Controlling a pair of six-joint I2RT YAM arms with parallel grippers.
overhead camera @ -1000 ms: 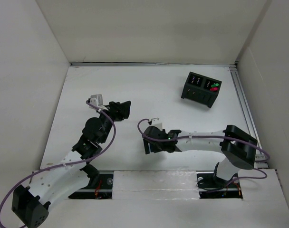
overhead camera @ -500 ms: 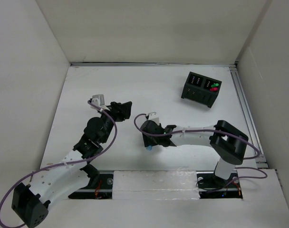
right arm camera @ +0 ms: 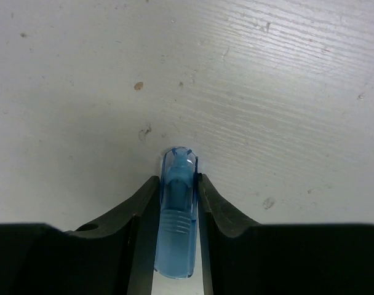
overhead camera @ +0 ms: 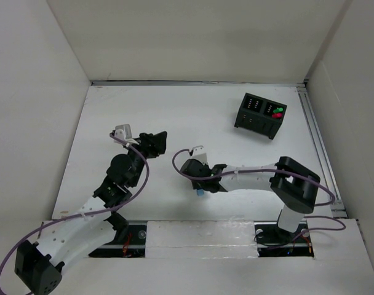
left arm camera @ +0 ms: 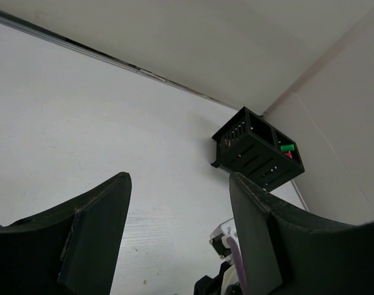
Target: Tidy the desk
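The right gripper (right arm camera: 178,184) is pinching a small translucent blue cap (right arm camera: 176,239) between its fingers, close to the white desk (overhead camera: 193,117) near its front edge. The left gripper (left arm camera: 179,181) is hanging with jaws spread and holding nothing, above the desk's left-centre, while a black two-compartment box (overhead camera: 261,114) is sitting toward the far right corner.

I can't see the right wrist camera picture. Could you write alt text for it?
A small translucent blue plastic piece, shaped like a pen cap, sits pinched between the two black fingers of the right gripper. Behind it is the white desk, faintly grained and dotted with a few small specks.
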